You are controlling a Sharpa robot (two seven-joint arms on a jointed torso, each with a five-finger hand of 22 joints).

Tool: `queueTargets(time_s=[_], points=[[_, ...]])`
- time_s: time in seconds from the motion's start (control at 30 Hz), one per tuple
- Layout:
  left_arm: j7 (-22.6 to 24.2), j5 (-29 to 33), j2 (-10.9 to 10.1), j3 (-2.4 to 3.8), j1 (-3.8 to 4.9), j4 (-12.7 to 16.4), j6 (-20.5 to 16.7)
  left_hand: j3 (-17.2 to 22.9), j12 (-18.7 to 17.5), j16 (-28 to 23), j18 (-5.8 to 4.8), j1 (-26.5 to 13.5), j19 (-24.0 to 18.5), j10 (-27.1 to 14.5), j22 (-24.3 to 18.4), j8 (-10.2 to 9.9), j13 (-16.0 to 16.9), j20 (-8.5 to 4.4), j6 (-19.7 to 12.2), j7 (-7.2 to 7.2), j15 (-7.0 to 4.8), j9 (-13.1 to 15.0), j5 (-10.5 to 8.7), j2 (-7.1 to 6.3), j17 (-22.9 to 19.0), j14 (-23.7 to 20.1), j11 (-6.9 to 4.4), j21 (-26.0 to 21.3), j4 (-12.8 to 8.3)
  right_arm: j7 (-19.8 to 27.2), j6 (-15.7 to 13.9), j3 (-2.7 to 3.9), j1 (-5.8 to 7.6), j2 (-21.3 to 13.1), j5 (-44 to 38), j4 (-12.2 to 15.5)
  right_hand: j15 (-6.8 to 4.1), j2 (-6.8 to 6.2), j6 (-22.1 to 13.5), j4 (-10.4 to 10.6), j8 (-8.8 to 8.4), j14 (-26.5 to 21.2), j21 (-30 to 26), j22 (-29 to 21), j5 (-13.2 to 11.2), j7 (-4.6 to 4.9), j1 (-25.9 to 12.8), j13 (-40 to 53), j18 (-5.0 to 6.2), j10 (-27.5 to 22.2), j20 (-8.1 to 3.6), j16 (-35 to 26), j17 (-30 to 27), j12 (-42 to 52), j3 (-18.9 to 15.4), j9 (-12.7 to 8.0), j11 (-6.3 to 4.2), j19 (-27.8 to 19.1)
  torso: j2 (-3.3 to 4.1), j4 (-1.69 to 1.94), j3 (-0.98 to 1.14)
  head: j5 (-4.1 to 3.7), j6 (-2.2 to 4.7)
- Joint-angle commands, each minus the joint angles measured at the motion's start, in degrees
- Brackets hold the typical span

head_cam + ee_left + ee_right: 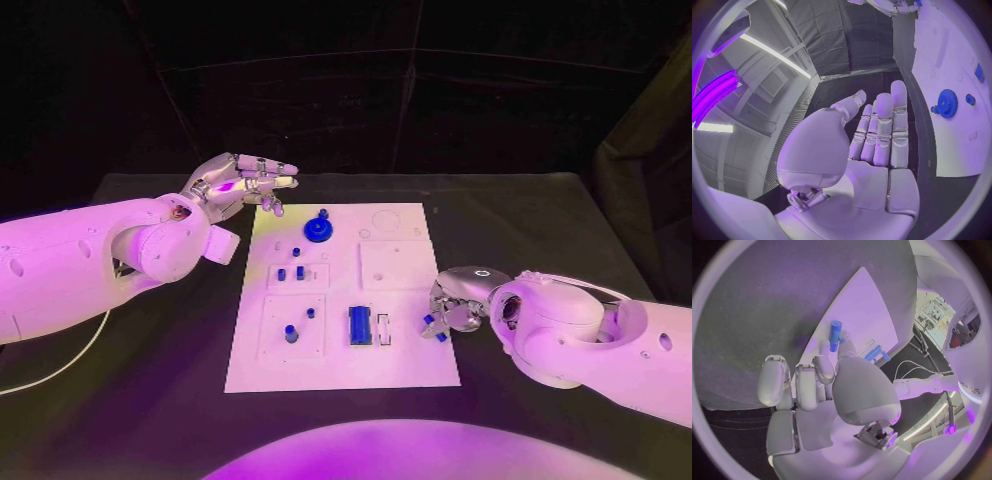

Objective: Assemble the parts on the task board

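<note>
The white task board lies in the middle of the black table. On it stand a blue gear, a blue rectangular block and several small blue parts such as one pair. My right hand hovers at the board's right edge and pinches a small blue peg at its fingertips. The right wrist view shows that peg sticking out past the right hand over the board. My left hand is raised by the board's far left corner. Its fingers are stretched out and hold nothing, with the gear beyond them.
The black table extends to both sides of the board. A white cable runs over the table at the left, under my left arm. Dark curtains close off the back.
</note>
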Motion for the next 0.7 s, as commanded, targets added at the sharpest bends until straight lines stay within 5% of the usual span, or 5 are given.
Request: queueTargets(time_s=[0.03, 0.23, 0.33, 0.47, 0.7], points=[[0.2, 0.2, -0.1, 0.04, 0.09, 0.2, 0.6, -0.4, 0.2, -0.1, 0.79, 0.0, -0.2, -0.5, -0.1, 0.3, -0.1, 0.09, -0.1, 0.16, 0.00, 0.0, -0.04, 0.50, 0.0, -0.2, 0.07, -0.4, 0.0, -0.9, 4.7, -0.49, -0.95, 0.4, -4.3, -0.4, -0.33, 0.77, 0.3, -1.8, -0.51, 3.3, -0.3, -0.2, -2.1, 0.00, 2.3, -0.2, 0.71, -0.5, -0.01, -0.4, 2.9, -0.5, 0.8, -23.2, -0.15, -0.4, 0.00, 0.03, 0.05, -0.02, -0.03], [0.2, 0.2, -0.2, 0.04, 0.09, 0.2, 0.6, -0.4, 0.2, -0.1, 0.79, 0.0, -0.2, -0.5, -0.1, 0.3, -0.1, 0.09, -0.1, 0.16, 0.00, 0.0, -0.04, 0.50, 0.0, -0.2, 0.07, -0.4, 0.0, -1.0, 4.9, -0.49, -1.26, 0.6, -5.2, -0.3, -0.34, 1.98, 0.3, -4.2, -1.00, 3.3, -0.4, -0.2, -3.7, 0.02, 5.1, -0.4, 0.72, -0.7, -0.04, -0.4, 2.9, -0.8, 2.1, -22.9, -0.18, -0.5, -0.05, 0.02, 0.06, 0.05, -0.12], [0.2, 0.2, -0.2, 0.04, 0.09, 0.2, 0.6, -0.4, 0.2, -0.1, 0.79, 0.0, -0.2, -0.5, -0.1, 0.3, -0.1, 0.09, -0.1, 0.16, 0.00, 0.0, -0.04, 0.50, 0.0, -0.2, 0.07, -0.4, 0.0, -1.1, 3.8, -0.49, -1.33, 0.5, -4.4, 0.0, -0.34, 2.82, 0.4, -4.9, -1.59, 3.4, -0.5, -0.2, 0.1, 0.07, 5.4, -0.5, 0.72, -0.8, -0.07, -0.5, 2.9, -1.0, 2.6, -22.9, -0.20, -0.4, -0.02, -0.08, 0.06, 0.09, 0.00], [0.1, 0.2, -0.2, 0.04, 0.08, 0.1, 0.6, -0.4, 0.2, -0.1, 0.79, 0.0, -0.2, -0.5, -0.1, 0.3, -0.1, 0.09, -0.1, 0.16, 0.00, 0.0, -0.04, 0.50, 0.0, -0.2, 0.07, -0.4, 0.0, -1.2, 0.6, -0.47, -1.37, -0.2, 0.4, 0.8, -0.43, 4.72, 0.3, -5.5, -2.45, 3.4, -0.4, 0.0, 2.4, -0.04, 5.9, -0.4, 0.68, -0.8, -0.11, -0.4, 3.1, -1.0, 3.9, -23.2, -0.29, -0.2, -0.07, -0.08, 0.06, 0.08, -0.05], [0.0, 0.2, -0.1, 0.03, 0.07, 0.0, 0.7, -0.5, 0.2, -0.1, 0.79, 0.0, -0.2, -0.6, -0.1, 0.3, -0.1, 0.10, -0.1, 0.18, 0.00, 0.0, -0.04, 0.54, -0.1, -0.2, 0.07, -0.4, -0.1, 0.0, -6.1, -0.45, -1.37, -1.7, 12.1, 2.6, -0.57, 6.92, 0.5, -7.9, -3.86, 3.5, -0.3, 0.3, 1.4, -0.07, 7.2, -0.5, 0.63, -0.9, -0.31, -0.5, 3.1, -1.3, 8.1, -23.9, -0.39, 0.0, -0.07, 0.05, 0.00, -0.03, 0.06]])
